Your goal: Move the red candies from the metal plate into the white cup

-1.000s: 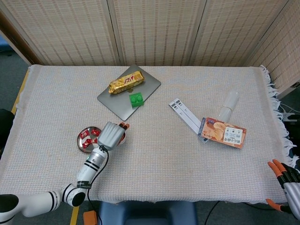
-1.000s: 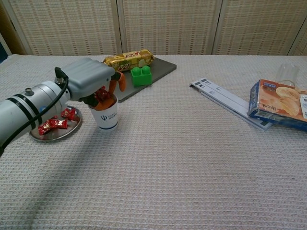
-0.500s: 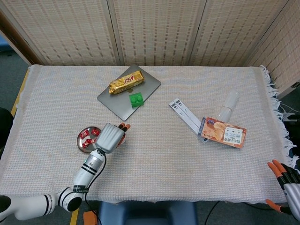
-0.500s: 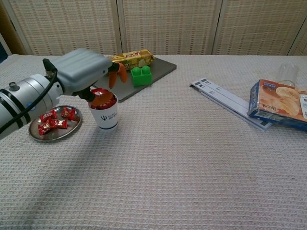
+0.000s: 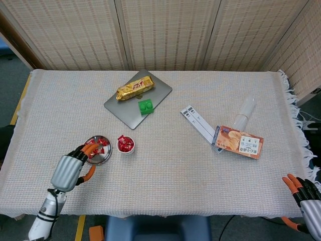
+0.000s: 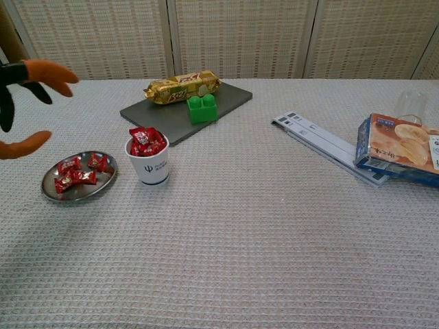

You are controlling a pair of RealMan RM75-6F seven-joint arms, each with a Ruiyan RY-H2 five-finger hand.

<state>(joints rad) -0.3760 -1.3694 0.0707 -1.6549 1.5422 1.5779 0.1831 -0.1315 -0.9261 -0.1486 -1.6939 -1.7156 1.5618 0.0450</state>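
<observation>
A round metal plate on the left of the table holds several red candies. Just right of it stands the white cup, heaped with red candies. My left hand hovers at the plate's near left side, raised above the cloth. Its orange-tipped fingers are spread and hold nothing. My right hand shows only at the bottom right corner, off the table, fingers apart and empty.
At the back lies a grey board with a gold snack bar and a green brick. To the right are a white strip box, a cracker packet and a clear cup.
My left hand has left the cup and swung back to the left, past the plate. A candy it held over the cup now lies on the heap inside.
</observation>
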